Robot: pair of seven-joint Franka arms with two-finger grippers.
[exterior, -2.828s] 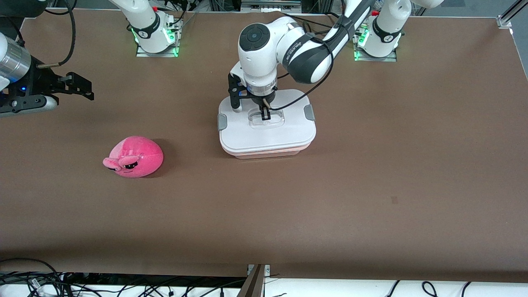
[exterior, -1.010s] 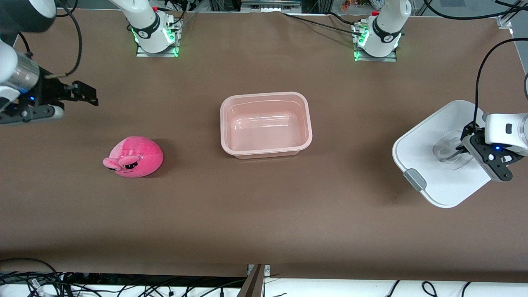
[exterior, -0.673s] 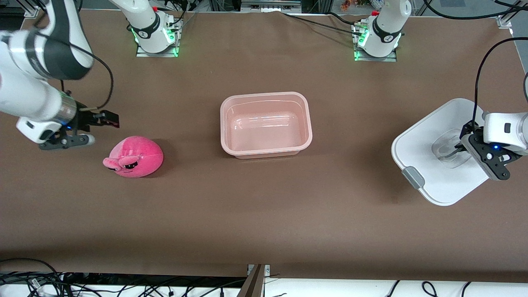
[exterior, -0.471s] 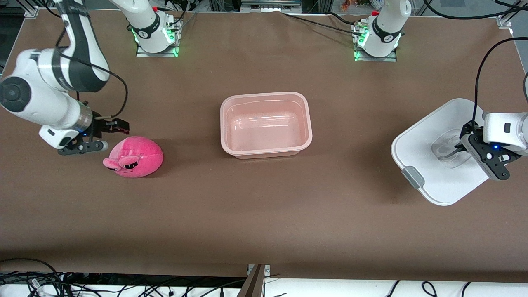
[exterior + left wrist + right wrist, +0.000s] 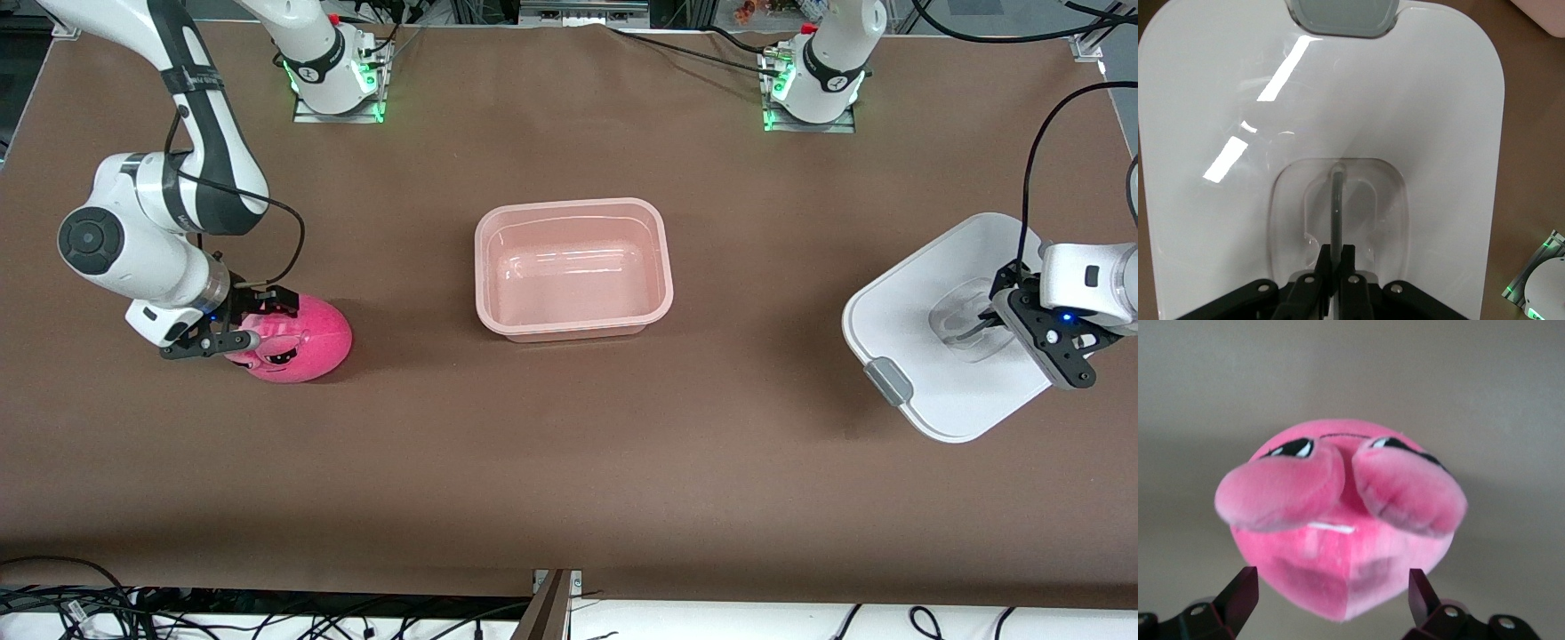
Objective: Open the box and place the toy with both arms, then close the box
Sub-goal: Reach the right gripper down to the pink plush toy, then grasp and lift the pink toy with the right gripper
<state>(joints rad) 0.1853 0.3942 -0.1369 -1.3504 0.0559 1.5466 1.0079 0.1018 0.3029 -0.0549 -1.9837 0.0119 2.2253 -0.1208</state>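
The pale-pink box (image 5: pixel 573 269) stands open and empty at the table's middle. Its white lid (image 5: pixel 942 338) is off, tilted over the left arm's end of the table; my left gripper (image 5: pixel 982 322) is shut on the lid's clear handle (image 5: pixel 1338 200). The lid (image 5: pixel 1325 100) fills the left wrist view. The bright-pink toy (image 5: pixel 298 342) lies on the table toward the right arm's end. My right gripper (image 5: pixel 258 324) is open, above the toy, not yet around it. In the right wrist view the toy (image 5: pixel 1341 520) sits beyond the fingertips (image 5: pixel 1241 593).
The two arm bases (image 5: pixel 333 76) (image 5: pixel 813 84) stand along the table's edge farthest from the front camera. Cables hang below the table's front edge (image 5: pixel 551 591). A brown cloth (image 5: pixel 569 462) covers the table.
My left gripper lifted the lid off the box and carried it to the left arm's end. My right gripper came down from the table's end toward the toy, open above it.
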